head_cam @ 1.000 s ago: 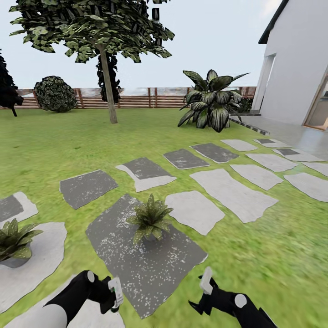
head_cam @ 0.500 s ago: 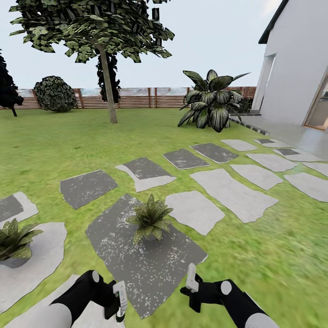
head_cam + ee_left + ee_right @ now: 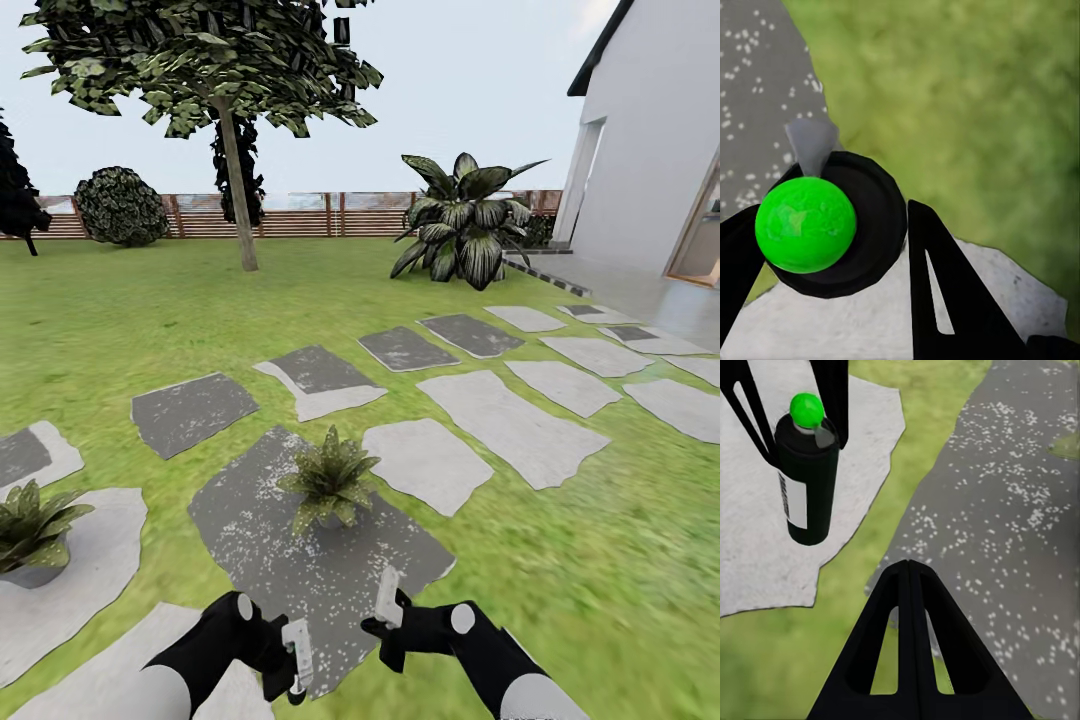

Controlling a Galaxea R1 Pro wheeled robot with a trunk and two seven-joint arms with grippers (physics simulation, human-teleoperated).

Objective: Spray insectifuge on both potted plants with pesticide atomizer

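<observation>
A: So, count it out for me. How many plants?

B: Two potted plants. One potted plant (image 3: 329,483) stands on the dark speckled stone (image 3: 320,560) straight ahead; the other potted plant (image 3: 30,530) is at the left edge of the head view, on a pale stone (image 3: 80,590). Further back there is one big striped broad-leaved plant (image 3: 465,222), one round bush (image 3: 121,205) by the fence (image 3: 300,214), and a tree (image 3: 215,70).

A: And the bottle?

B: One pesticide atomizer (image 3: 806,472). The left gripper (image 3: 832,247) holds it, fingers closed on its dark body. In the left wrist view a bright green ball (image 3: 805,223) sits at its top, and its pale trigger head (image 3: 812,142) points toward the speckled stone.

A: The other arm?

B: The right gripper (image 3: 910,574) has its two fingers pressed together with nothing between them. In the head view it hangs just beside the left gripper (image 3: 297,655), low in the middle, over the near edge of the speckled stone.

A: Room to move?

B: Plenty. Lawn (image 3: 120,310) opens wide to the left and ahead up to the fence. To the right, a line of flat stepping stones (image 3: 510,425) runs toward the white house (image 3: 650,140), with grass gaps between them.
</observation>
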